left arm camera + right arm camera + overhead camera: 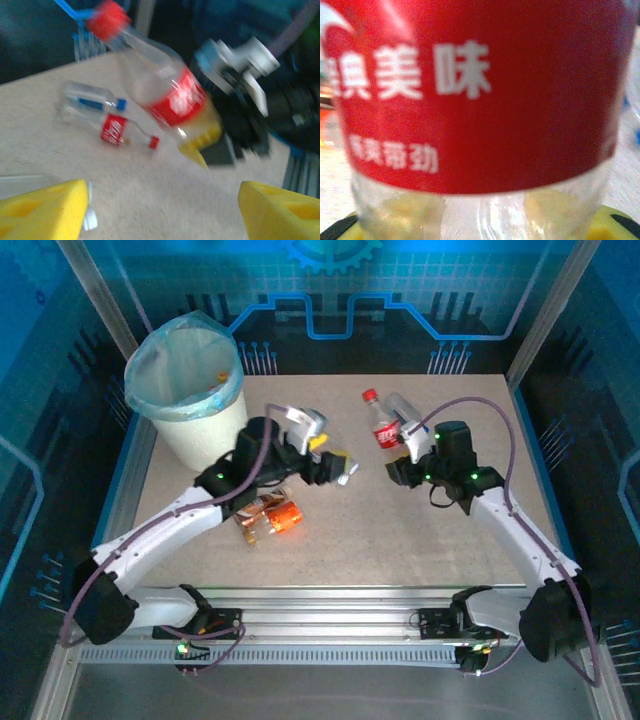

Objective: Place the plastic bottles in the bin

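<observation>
Bottle (480,100), red-labelled, pinched by right end effector (403,448); left end effector (162,210) agape.

White arms (150,535) with black joints and purple cables (507,455) — yellow fingers (40,207).

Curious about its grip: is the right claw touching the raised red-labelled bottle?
Touching. The left wrist view shows the right gripper pinching the raised red-labelled bottle.

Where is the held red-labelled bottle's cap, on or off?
On: the red cap sits on the red-labelled bottle, gripped by the right gripper.
</observation>
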You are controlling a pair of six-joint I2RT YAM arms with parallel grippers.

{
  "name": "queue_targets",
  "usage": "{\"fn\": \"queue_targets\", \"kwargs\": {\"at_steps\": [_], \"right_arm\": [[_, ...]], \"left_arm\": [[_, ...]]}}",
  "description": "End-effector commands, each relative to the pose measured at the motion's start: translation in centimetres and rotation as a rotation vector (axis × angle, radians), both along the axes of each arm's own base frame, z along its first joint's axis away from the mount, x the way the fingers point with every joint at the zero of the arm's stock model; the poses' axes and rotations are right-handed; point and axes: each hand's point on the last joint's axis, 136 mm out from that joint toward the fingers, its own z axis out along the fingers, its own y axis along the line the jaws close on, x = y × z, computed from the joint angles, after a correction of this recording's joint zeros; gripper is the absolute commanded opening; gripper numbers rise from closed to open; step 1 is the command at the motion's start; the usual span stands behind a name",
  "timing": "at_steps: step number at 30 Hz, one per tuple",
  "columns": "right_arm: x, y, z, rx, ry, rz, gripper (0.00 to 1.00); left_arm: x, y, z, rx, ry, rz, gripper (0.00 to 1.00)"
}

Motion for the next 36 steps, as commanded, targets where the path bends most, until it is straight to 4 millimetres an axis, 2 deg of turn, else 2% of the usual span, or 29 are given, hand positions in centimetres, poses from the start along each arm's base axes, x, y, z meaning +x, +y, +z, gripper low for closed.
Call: {"fn": "queue_targets", "kwargs": {"at_steps": [1, 6, 9, 12, 19, 21, 25, 28, 30, 31, 33, 35, 36], "right_arm": [[-1.2, 4.9, 4.2, 0.140, -0.078, 0.167, 0.40], [-3.4, 9.8, 6.3, 0.143, -0.133, 0.338, 0.40], [-4.3, 11.8, 7.3, 0.182, -0.131, 0.411, 0.40], [-4.9, 13.3, 7.6, 0.191, -0.118, 0.466, 0.40], [-5.6, 14.7, 7.2, 0.161, -0.093, 0.514, 0.41], [-5.9, 14.9, 7.4, 0.160, -0.098, 0.527, 0.41], [-6.0, 14.9, 7.4, 0.148, -0.101, 0.531, 0.41], [-6.1, 14.8, 7.5, 0.135, -0.099, 0.525, 0.42], [-6.0, 14.7, 7.5, 0.129, -0.101, 0.514, 0.44], [-5.9, 14.6, 7.6, 0.126, -0.104, 0.505, 0.45], [-5.8, 14.6, 8.0, 0.122, -0.115, 0.483, 0.58], [-5.7, 14.5, 8.6, 0.113, -0.133, 0.458, 0.74], [-5.4, 14.4, 9.0, 0.106, -0.145, 0.436, 0.86]], "left_arm": [[-0.1, 0.9, 4.1, -0.219, -0.005, -0.017, 0.80], [0.5, 2.8, 6.0, -0.337, -0.014, 0.013, 0.80], [0.6, 3.8, 7.2, -0.411, -0.034, 0.007, 0.79], [0.8, 4.8, 8.2, -0.481, -0.037, 0.005, 0.72], [0.6, 6.3, 10.0, -0.578, -0.080, -0.017, 0.46], [0.7, 6.3, 9.8, -0.569, -0.082, -0.016, 0.37], [0.9, 6.5, 9.5, -0.553, -0.088, 0.001, 0.29], [0.9, 6.7, 9.5, -0.544, -0.097, 0.014, 0.14], [1.0, 6.7, 9.4, -0.537, -0.101, 0.021, 0.09], [1.0, 6.8, 9.4, -0.533, -0.105, 0.027, 0.06], [1.0, 7.0, 9.5, -0.522, -0.115, 0.041, 0.00], [1.2, 7.6, 9.6, -0.512, -0.122, 0.079, 0.00], [1.2, 7.9, 9.9, -0.504, -0.135, 0.100, 0.00]]}}
